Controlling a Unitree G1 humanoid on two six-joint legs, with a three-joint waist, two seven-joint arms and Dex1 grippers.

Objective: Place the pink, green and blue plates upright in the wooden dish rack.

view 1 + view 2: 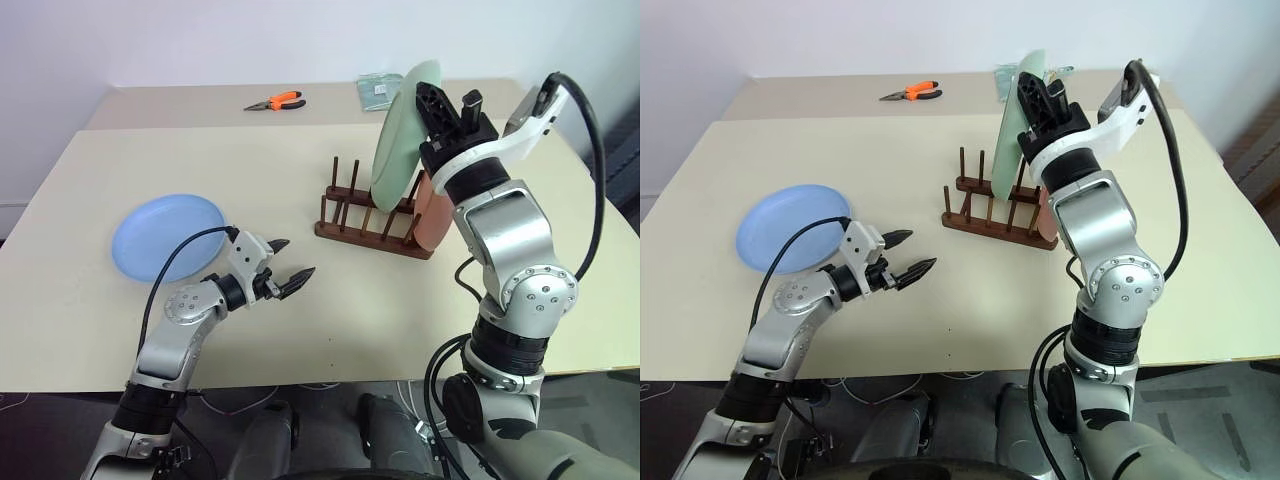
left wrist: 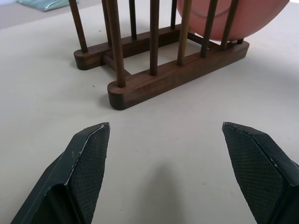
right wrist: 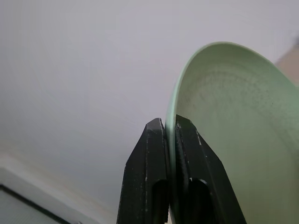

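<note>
Holding the green plate (image 1: 400, 135) on edge over the wooden dish rack (image 1: 372, 222), right claw (image 3: 170, 128) clamped on its rim; I judge lowering it between pegs beside the pink plate (image 1: 432, 212) comes next. Left claw (image 1: 288, 270) apart, blue plate (image 1: 167, 236) flat on bench (image 1: 300, 320).

A plain white wall (image 1: 200, 40) rises behind two beige tables (image 1: 360, 310).

The pale mint green plate (image 1: 400, 135) stood on edge, tilted, above the wooden dish rack (image 1: 372, 222), its rim pinched in the right gripper (image 3: 171, 127). The salmon pink plate (image 1: 432, 212) already stood upright between the pegs at the rack's right end. The dark brown rack sat right of the table's middle. The light blue plate (image 1: 165, 236) lay flat near the table's left edge, well apart from the rack.
</note>
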